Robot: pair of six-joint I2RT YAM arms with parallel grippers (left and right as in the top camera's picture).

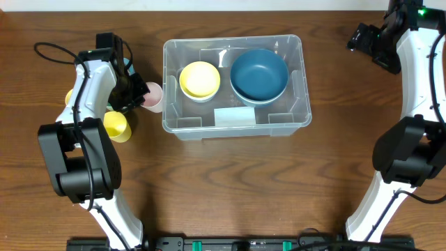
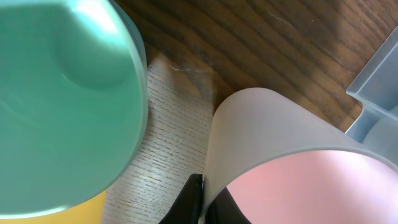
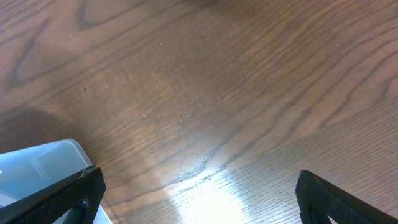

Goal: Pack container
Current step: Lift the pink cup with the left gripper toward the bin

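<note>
Cups first, since that's where the action is. A yellow cup [image 1: 117, 126] sits on the wooden table [image 1: 230, 195] near the front left. Just behind it, the left gripper [image 1: 138, 94] has a finger on either side of the wall of a pink cup [image 1: 153, 97], pinching it as far as I can tell. A teal cup [image 2: 62, 106] is right beside that one, also out on the table.

Further back, the container [image 1: 286, 127] sits mid-table, just right of the pink cup. It has a yellow bowl [image 1: 200, 79] and a blue bowl [image 1: 259, 74] side by side inside. I'd call the job maybe halfway: bowls in, cups not yet.

Way off at the far right corner, the right gripper [image 3: 199, 199] hangs spread wide, holding nothing.
</note>
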